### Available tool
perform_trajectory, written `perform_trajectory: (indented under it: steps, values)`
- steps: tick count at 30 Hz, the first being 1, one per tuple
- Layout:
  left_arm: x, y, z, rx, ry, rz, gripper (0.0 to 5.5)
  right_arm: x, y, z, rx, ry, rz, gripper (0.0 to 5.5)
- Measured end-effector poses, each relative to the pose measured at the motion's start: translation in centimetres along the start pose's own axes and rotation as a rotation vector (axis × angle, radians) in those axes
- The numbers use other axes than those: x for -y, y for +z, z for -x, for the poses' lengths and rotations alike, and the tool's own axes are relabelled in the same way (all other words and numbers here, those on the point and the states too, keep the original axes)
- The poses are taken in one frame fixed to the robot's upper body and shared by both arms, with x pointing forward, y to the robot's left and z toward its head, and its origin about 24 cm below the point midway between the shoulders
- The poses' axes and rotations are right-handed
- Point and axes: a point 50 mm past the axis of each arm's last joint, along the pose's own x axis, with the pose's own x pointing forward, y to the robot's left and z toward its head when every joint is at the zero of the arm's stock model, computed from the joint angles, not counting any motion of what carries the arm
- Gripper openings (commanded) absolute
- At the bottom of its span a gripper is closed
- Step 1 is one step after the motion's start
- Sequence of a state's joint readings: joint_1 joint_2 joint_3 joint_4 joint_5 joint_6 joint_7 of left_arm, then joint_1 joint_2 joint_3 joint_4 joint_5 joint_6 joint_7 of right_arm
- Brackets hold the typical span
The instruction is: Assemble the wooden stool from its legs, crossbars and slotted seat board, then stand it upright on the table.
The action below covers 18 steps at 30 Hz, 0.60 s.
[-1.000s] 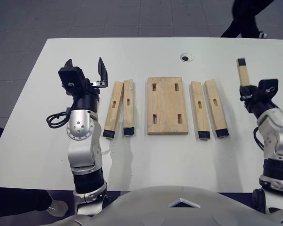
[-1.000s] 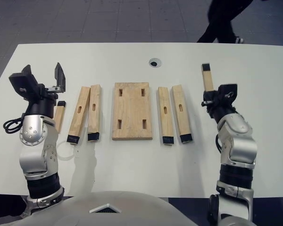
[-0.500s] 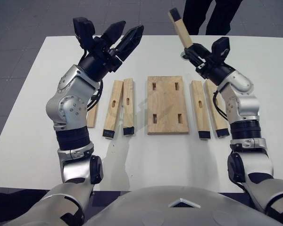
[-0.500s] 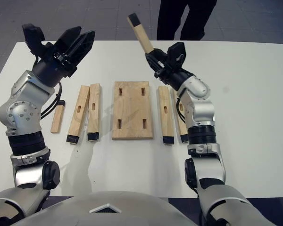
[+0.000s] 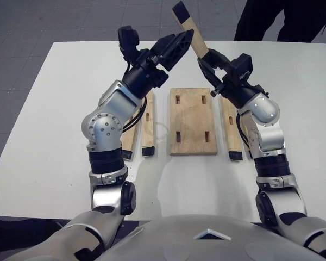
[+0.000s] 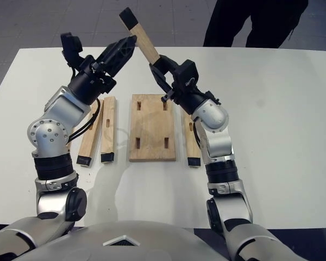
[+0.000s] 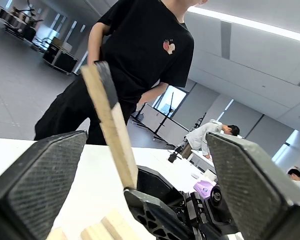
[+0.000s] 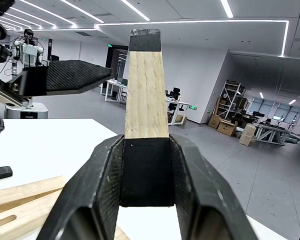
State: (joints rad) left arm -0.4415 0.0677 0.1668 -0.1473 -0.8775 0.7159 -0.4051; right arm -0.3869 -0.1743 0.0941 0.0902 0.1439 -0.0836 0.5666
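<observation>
The white table [image 5: 293,163] lies under me with the stool's parts spread flat on it. The bar [image 5: 191,33], black-capped at its top end, is up in the air above the far end of the board [image 5: 192,120]. It leans away and to my left, with its lower end clamped in my right gripper [image 5: 211,58]. My left gripper [image 6: 122,53] is spread wide right beside it. In the left wrist view the bar stands between the two fingers, and as far as I can tell neither touches it. Below, the board lies flat in the middle of the table with its four slots showing. The left legs [image 5: 148,122] lie side by side just next to it, and a right leg [image 5: 230,130] lies close on the other side, partly behind my right arm. I judge that nothing is joined yet, so the task is at an early stage: a hand-over or two-handed regrip of the bar before it goes into a leg's slot. Next, my left fingers should close squarely on bare wood above the right's hold, and only then should the right let go. A skewed close could twist the bar or let it slip.
</observation>
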Motion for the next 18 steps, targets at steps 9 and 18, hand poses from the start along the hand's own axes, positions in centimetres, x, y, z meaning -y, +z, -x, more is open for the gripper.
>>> perform_trajectory:
  steps: [9,18]
  values:
    - [-0.7,-0.8,0.4,0.007,0.023,0.054,4.42,-0.6,1.0,-0.2,0.023,0.009,-0.031,1.29]
    - [0.6,-1.4,-0.2,-0.038,-0.063,0.195,4.42,-1.9,1.0,0.5,0.030,0.075,-0.017,1.29]
